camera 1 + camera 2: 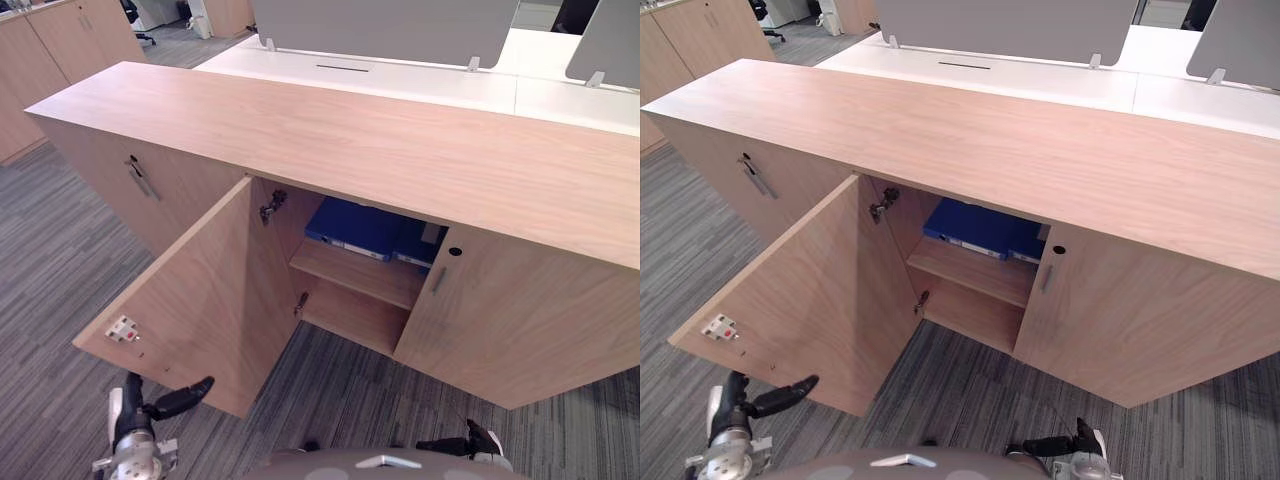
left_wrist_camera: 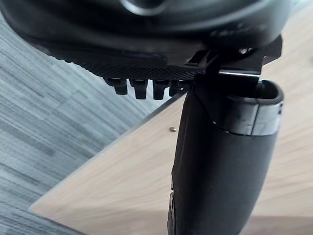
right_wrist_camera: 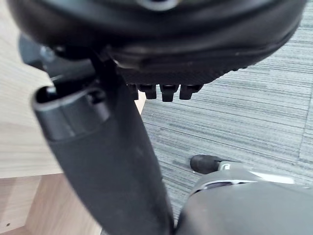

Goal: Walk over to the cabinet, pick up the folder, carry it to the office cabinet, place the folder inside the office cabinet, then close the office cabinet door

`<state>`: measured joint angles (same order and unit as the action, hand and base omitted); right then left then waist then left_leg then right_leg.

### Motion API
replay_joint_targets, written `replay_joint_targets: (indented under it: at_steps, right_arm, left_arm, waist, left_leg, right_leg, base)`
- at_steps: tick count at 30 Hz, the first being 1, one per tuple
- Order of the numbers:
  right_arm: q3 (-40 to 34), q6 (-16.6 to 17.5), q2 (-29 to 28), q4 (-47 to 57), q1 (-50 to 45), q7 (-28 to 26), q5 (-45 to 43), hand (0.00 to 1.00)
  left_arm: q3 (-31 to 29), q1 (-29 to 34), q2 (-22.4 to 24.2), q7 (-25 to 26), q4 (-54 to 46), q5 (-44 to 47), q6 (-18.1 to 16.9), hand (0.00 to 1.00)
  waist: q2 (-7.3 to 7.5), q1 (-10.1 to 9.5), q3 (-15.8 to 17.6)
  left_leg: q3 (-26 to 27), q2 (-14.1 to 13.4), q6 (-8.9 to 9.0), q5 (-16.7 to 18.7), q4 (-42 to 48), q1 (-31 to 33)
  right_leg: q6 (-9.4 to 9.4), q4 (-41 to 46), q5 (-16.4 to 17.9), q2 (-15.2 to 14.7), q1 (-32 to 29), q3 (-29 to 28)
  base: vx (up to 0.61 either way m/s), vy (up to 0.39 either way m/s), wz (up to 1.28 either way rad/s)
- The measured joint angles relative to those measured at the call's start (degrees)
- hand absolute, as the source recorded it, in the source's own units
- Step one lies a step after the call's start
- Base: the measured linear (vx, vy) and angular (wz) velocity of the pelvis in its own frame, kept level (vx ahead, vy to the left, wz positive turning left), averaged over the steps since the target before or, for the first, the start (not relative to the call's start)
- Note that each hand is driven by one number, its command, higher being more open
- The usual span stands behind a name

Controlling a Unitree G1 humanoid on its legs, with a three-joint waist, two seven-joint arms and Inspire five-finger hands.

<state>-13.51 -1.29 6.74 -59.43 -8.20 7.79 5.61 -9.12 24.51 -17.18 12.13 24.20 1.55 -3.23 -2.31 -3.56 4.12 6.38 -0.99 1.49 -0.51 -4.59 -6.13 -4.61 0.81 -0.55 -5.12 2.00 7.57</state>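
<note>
Blue folder [image 1: 362,228] lies flat on the upper shelf [image 1: 350,272] inside the office cabinet [image 1: 400,150], whose left door [image 1: 200,290] stands wide open. Left hand [image 1: 172,402], fingers relaxed and empty, hovers near the door's lower corner. Right hand [image 1: 452,444] hangs low over the carpet [image 1: 340,400], likewise relaxed and empty.

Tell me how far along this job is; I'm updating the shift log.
Not done yet: a blue folder lies on the upper shelf inside the office cabinet. In hand: nothing; the left hand is open near the open door, the right hand open too. Left: shutting that door.
</note>
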Motion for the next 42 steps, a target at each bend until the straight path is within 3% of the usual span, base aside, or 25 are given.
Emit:
replay_joint_targets:
  at_steps: [8, 10, 13, 16, 21, 26, 34, 42]
  right_arm:
    - [-1.31, -0.10, -0.74, 0.04, -1.45, 0.10, -0.28, 1.00]
    - [-1.30, 0.24, -1.05, 0.13, -1.36, 0.21, -0.29, 1.00]
    - [-1.28, 0.18, -1.90, 0.08, -1.39, 0.39, -0.34, 1.00]
    - [-1.22, 0.08, -2.54, -0.01, -1.74, 1.01, -0.72, 1.00]
    - [-1.51, 0.12, -3.21, -0.12, -2.08, 1.26, -1.11, 1.00]
    - [-1.68, 0.23, -2.78, -0.10, -1.99, 1.36, -1.19, 1.00]
    - [-1.57, 0.31, -2.63, -0.16, -1.10, 1.66, -1.28, 1.00]
    - [-1.56, 0.18, -2.64, -0.16, 0.01, 2.35, -1.35, 1.00]
  left_arm:
    - [12.65, 1.91, 0.24, -3.64, 3.95, -4.13, 3.85, 1.00]
    - [18.61, 1.84, 0.36, -6.56, 4.43, -6.57, 3.89, 1.00]
    - [25.17, -1.61, 2.00, -9.00, 4.47, -8.29, 3.63, 1.00]
    - [28.04, -5.39, 3.33, -9.89, 4.52, -9.02, 2.85, 1.00]
    - [28.65, -15.79, 5.77, -9.44, 5.95, -9.03, 1.75, 1.00]
    - [28.50, -25.79, 5.46, -6.99, 11.51, -9.03, 1.84, 1.00]
    - [25.36, -33.80, 3.33, -2.32, 16.67, -8.33, 2.06, 1.00]
    - [23.43, -34.90, 3.37, -0.73, 17.04, -4.14, 2.09, 1.00]
  waist:
    - [0.19, 1.92, -0.04]
    - [0.47, 2.75, -0.22]
    - [1.45, 4.70, -1.41]
    - [2.16, 6.75, -3.47]
    - [2.45, 8.83, -4.20]
    - [1.36, 10.89, -3.81]
    - [1.01, 12.29, -2.59]
    - [1.04, 13.08, -1.11]
  left_leg:
    - [1.16, 1.99, -0.49, 0.32, -0.26, -0.11]
    - [1.20, 2.75, -0.53, 0.34, -0.40, -0.15]
    - [2.62, 3.08, -0.96, 0.62, -0.42, -0.61]
    - [5.12, 2.95, -1.87, 1.25, -0.30, -0.69]
    - [8.22, 2.81, -2.16, 2.53, 0.50, -0.75]
    - [9.39, 2.29, -2.44, 4.14, 1.94, -0.63]
    - [10.67, 1.01, -1.49, 5.47, 3.13, 0.97]
    - [12.37, 0.18, -0.55, 6.50, 4.65, 1.40]
  right_leg:
    - [-1.15, 0.66, -0.65, -1.22, -1.42, -3.99]
    - [-1.45, 1.08, -0.49, -1.63, -2.06, -5.29]
    - [-1.52, 1.16, -0.45, -1.66, -2.38, -7.34]
    - [-1.53, -0.04, -0.67, -1.12, -2.92, -9.82]
    - [-1.27, -3.03, -3.70, -0.77, -2.59, -12.08]
    - [-1.17, -4.90, -4.07, -0.29, -1.81, -12.72]
    - [-0.53, -5.57, -4.46, 0.88, -3.23, -12.86]
    - [-0.07, -5.65, -4.79, 1.56, -3.73, -14.15]
  base:
    - [-0.03, 0.048, -0.14]
    - [-0.02, 0.046, -0.14]
    - [0.00, 0.039, -0.25]
    - [0.03, 0.058, -0.51]
    - [0.04, 0.043, -0.36]
    - [0.07, 0.021, -0.14]
    - [0.02, -0.015, -0.10]
    - [-0.01, -0.031, -0.12]
